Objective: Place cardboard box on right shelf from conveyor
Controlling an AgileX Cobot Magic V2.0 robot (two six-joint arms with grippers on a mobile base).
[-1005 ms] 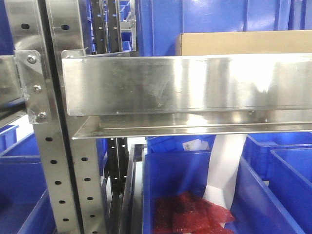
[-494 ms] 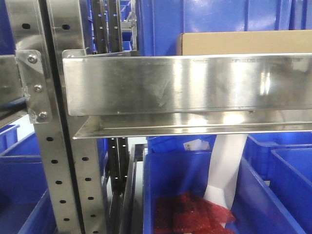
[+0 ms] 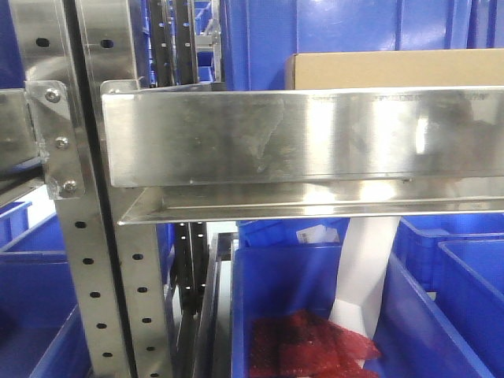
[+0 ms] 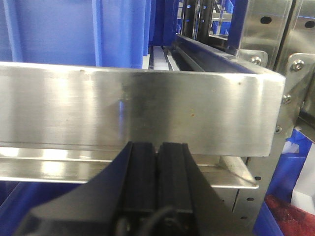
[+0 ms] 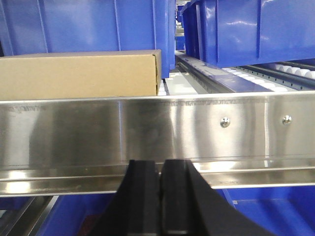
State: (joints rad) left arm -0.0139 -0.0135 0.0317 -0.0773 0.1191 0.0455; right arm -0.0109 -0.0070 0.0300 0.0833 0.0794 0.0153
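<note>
1. The right shelf (image 3: pixel 315 134) spans the front view as a broad steel lip, bolted to a perforated upright (image 3: pixel 118 236).
2. Blue bins (image 3: pixel 315 315) sit below the shelf; one holds red material (image 3: pixel 307 346).
3. The cardboard box (image 5: pixel 78 73) rests on the shelf behind the lip, its top edge showing above the steel in the front view (image 3: pixel 394 69).
4. The left gripper (image 4: pixel 157 147) sits just below a shelf lip (image 4: pixel 147 108), its jaws pressed together and holding nothing.
5. The right gripper (image 5: pixel 160 164) is likewise closed and empty, in front of the lip below the box.
</note>
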